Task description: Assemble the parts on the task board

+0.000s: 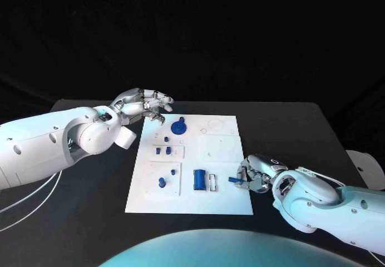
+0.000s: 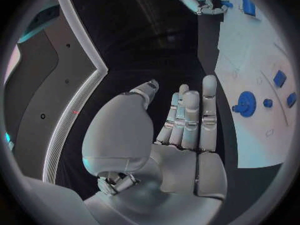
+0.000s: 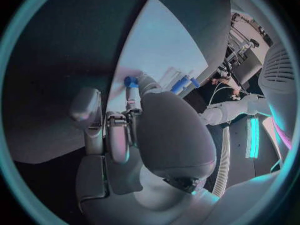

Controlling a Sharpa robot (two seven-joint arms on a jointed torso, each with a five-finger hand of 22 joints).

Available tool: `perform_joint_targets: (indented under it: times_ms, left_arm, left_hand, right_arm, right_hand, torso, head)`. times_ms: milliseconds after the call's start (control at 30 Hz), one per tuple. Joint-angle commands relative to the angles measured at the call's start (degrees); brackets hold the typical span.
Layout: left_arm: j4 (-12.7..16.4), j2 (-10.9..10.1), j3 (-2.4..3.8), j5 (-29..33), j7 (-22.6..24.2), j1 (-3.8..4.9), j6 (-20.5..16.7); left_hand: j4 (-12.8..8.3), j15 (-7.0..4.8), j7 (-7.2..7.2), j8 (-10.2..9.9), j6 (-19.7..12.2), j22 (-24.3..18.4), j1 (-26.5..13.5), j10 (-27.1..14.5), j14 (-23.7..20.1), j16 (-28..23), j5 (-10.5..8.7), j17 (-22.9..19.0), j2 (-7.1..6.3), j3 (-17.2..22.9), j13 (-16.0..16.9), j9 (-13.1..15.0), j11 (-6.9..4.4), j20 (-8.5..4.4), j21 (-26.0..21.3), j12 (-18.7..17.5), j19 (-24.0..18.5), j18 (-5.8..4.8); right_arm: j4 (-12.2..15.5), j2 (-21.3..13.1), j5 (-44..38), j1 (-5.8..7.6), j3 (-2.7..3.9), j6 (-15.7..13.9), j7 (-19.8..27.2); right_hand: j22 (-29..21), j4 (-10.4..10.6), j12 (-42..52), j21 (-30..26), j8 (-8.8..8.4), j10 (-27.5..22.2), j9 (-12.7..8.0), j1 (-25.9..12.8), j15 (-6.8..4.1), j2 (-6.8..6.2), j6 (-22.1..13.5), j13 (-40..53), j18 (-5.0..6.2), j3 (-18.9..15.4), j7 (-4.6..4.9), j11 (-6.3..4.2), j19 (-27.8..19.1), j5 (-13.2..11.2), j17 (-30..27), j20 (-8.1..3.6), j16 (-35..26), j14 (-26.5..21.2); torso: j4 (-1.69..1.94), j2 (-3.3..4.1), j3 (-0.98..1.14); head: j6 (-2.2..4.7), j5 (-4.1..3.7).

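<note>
The white task board (image 1: 225,194) lies in the middle of the black table. My right hand (image 1: 258,173) is at the board's right edge and pinches a small blue part (image 1: 235,179) just over the board; the right wrist view shows that part (image 3: 131,81) at the fingertips. My left hand (image 1: 147,104) hovers by the board's far left corner, fingers apart and holding nothing, its fingers (image 2: 187,115) partly bent. A round blue part (image 1: 179,127) sits near that corner. A blue cylinder (image 1: 199,176) lies left of my right hand.
Small blue pieces (image 1: 163,150) sit in the board's middle left, and two more (image 1: 164,181) in a recess at the near left. A white slot piece (image 1: 213,182) lies beside the cylinder. Black table (image 1: 305,133) surrounds the board.
</note>
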Motion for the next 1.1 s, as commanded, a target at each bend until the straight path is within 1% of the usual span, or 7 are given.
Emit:
perform_joint_targets:
  times_ms: [33,67,167,333,733,933,1100]
  left_arm:
    - [0.2,0.0,0.02,0.3,0.1,0.02,0.5]
    - [0.2,0.0,0.02,0.3,0.1,0.02,0.6]
    - [0.2,0.0,0.01,0.3,0.0,0.02,0.6]
    - [0.2,0.0,-0.02,0.3,-0.1,0.02,0.6]
    - [0.2,0.0,-0.11,0.3,-0.2,0.02,0.6]
    - [0.2,0.1,-0.13,0.3,-0.3,0.02,0.7]
    - [0.2,0.1,-0.13,0.3,-0.3,0.02,0.7]
  left_hand:
    - [0.1,0.12,0.02,0.2,-0.4,-0.1,0.4,-0.6,-0.5,-0.3,0.04,0.0,-0.01,-0.2,0.1,-0.1,-0.04,0.07,-0.1,0.3,-0.3,1.09]
    - [0.2,0.12,0.02,0.3,-0.5,-0.1,0.5,-0.6,-0.5,-0.3,0.02,0.0,0.07,-0.3,0.1,-0.1,-0.04,0.08,-0.1,0.4,-0.3,1.1]
    - [0.2,0.12,0.02,0.3,-0.5,-0.1,0.5,-0.6,-0.5,-0.3,0.02,0.0,0.07,-0.3,0.1,-0.1,-0.04,0.08,-0.1,0.4,-0.3,1.1]
    - [0.2,0.12,0.02,0.3,-0.5,-0.1,0.5,-0.6,-0.5,-0.3,0.02,0.0,0.07,-0.3,0.1,-0.1,-0.04,0.08,-0.1,0.4,-0.3,1.1]
    - [0.3,0.12,0.01,0.4,-0.5,-0.1,0.5,-0.6,-0.4,-0.3,0.02,0.1,0.15,-0.3,0.1,-0.1,-0.04,0.08,-0.1,0.4,-0.3,1.1]
    - [0.3,0.12,0.01,0.4,-0.5,-0.1,0.5,-0.6,-0.4,-0.3,0.02,0.1,0.15,-0.3,0.1,-0.1,-0.04,0.08,-0.1,0.4,-0.3,1.1]
    - [0.3,0.12,0.01,0.4,-0.5,-0.1,0.5,-0.6,-0.4,-0.3,0.02,0.1,0.15,-0.3,0.1,-0.1,-0.04,0.08,-0.1,0.4,-0.3,1.1]
  right_arm:
    - [-0.5,-0.1,-1.3,-0.44,-0.39,2.1,-1.9]
    - [-0.4,-0.1,-1.2,-0.45,-0.39,1.9,-1.9]
    - [0.2,-0.3,-0.1,-0.45,-0.39,1.3,-1.6]
    - [1.7,-0.7,2.2,-0.43,-0.37,0.4,-0.6]
    - [4.4,-0.7,10.3,0.71,-0.22,-3.1,1.2]
    - [4.5,0.8,17.7,0.98,-0.2,-4.7,2.4]
    - [3.9,2.6,20.5,1.03,-0.19,-4.6,3.0]
  right_hand:
    - [4.4,-4.6,0.4,0.6,1.04,0.3,1.7,-3.0,-0.05,-3.89,1.2,7.7,-0.17,16.5,-0.02,-0.29,0.0,2.7,15.1,-0.22,0.2,6.0]
    - [4.5,-6.0,0.4,0.6,1.41,0.4,2.5,-4.4,-0.13,-4.66,0.6,7.7,-0.21,19.4,0.14,-0.04,0.0,4.8,15.1,-0.13,0.2,6.0]
    - [5.0,-11.1,0.4,0.9,3.66,0.7,6.0,-10.7,0.05,-5.61,-0.9,7.7,-0.21,27.9,0.31,-0.03,0.1,5.8,15.1,-0.06,0.2,6.0]
    - [5.3,-15.1,0.6,0.8,4.48,0.9,8.1,-16.7,-0.16,-4.18,-2.4,7.8,-0.24,33.7,0.15,0.03,0.1,4.4,15.1,-0.03,0.2,6.0]
    - [5.4,-16.4,0.6,0.5,4.79,0.9,8.8,-19.7,-0.23,-4.49,-2.5,7.9,-0.19,34.3,-0.12,-0.1,0.1,3.4,15.1,-0.05,0.2,6.0]
    - [5.2,-16.5,0.6,-0.1,4.55,0.8,8.8,-21.7,-0.32,-4.74,-2.7,7.8,-0.1,33.9,-0.31,-0.22,0.0,3.2,15.1,-0.09,0.2,6.0]
    - [5.1,-16.3,0.5,-0.6,4.15,0.7,8.5,-23.5,-0.35,-4.87,-2.6,7.8,-0.03,33.4,-0.38,-0.27,-0.1,3.2,15.1,-0.12,0.2,6.0]
  torso:
    - [-0.01,-0.02,0.0]
    - [-0.02,-0.03,-0.01]
    - [-0.06,-0.03,-0.01]
    - [-0.04,-0.07,0.0]
    - [0.0,-0.02,-0.06]
    - [-0.01,0.02,-0.04]
    - [-0.02,0.04,-0.04]
  head:
    - [0.01,-0.03]
    - [0.01,0.07]
    - [0.01,0.06]
    - [0.01,0.08]
    - [0.01,0.14]
    - [0.01,0.12]
    - [0.01,0.12]
